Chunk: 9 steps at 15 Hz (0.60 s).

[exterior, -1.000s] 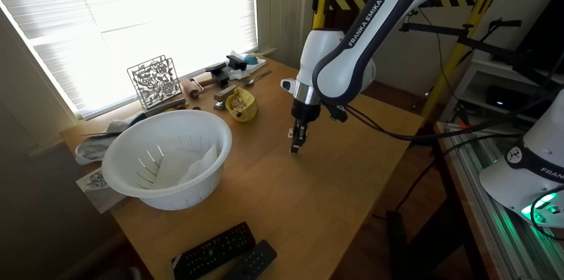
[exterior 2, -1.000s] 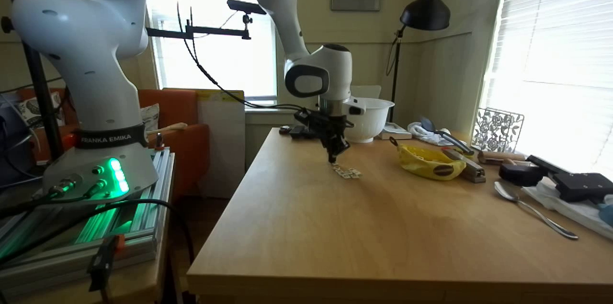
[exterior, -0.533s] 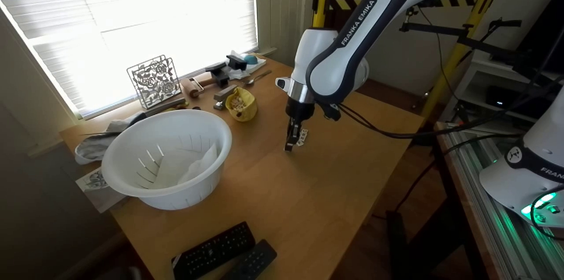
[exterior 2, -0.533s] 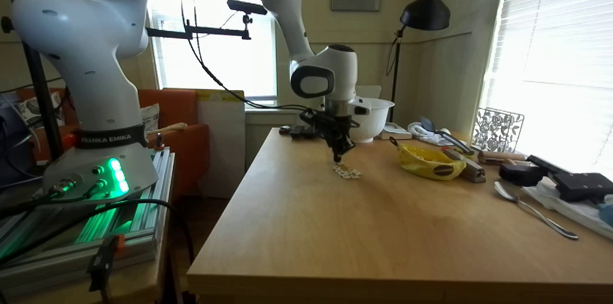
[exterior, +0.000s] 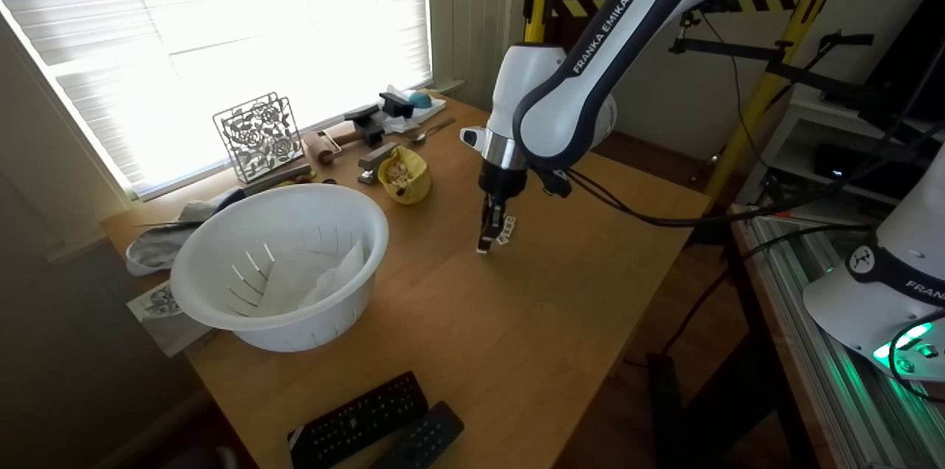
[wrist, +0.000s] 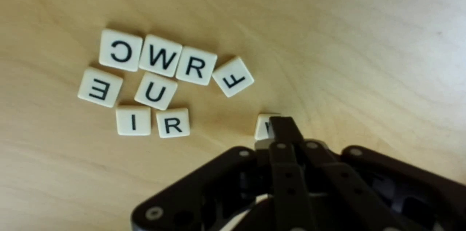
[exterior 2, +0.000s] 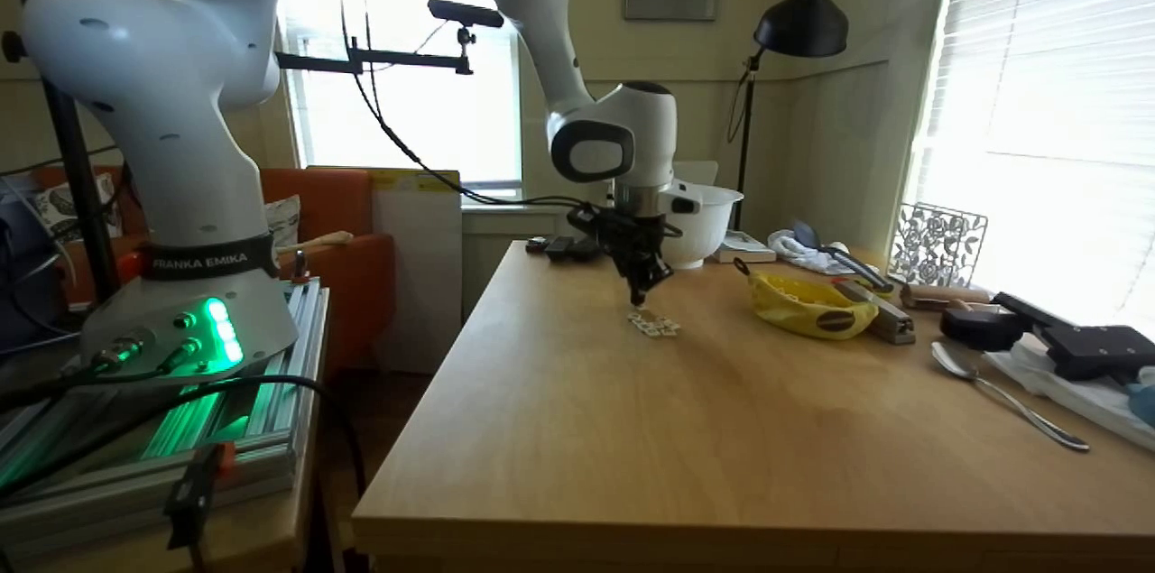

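My hand (wrist: 291, 129) is closed, jaws together; in the wrist view its tips cover part of one tile (wrist: 263, 128) lying on the counter (exterior: 561, 306), letter mostly hidden; can't tell if I'm touching it; eight more tiles (wrist: 160, 56) lie loosely grouped near it, letters up; pouch (exterior: 412, 192) and bowl (exterior: 317, 329) stand well apart from me; two remotes (exterior: 358, 421) lie near the counter's edge.
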Available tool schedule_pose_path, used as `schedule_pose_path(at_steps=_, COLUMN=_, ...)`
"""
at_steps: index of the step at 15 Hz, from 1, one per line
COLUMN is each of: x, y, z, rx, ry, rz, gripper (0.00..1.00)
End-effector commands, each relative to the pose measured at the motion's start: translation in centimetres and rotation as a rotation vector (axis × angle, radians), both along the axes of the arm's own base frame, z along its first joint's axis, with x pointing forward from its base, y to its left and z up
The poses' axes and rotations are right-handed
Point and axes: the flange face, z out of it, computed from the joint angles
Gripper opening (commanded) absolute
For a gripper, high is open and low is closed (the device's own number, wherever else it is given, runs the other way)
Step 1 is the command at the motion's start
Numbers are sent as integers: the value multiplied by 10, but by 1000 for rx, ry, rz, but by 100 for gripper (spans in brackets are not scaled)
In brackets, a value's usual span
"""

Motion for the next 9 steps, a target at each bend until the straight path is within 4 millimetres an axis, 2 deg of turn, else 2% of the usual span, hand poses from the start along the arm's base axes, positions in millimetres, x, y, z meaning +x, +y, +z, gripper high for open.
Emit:
schedule_pose_path(at_steps=1, x=-3, y=-5, z=25, rx=-20, ry=-21, rz=33, gripper=0)
schedule_pose_path(at_steps=4, x=-1, y=-12, z=40, rx=-43, ry=-50, rz=43, gripper=0)
schedule_pose_path(at_steps=9, x=-4, y=-35, z=49, rx=-124, ry=-38, rz=126, gripper=0)
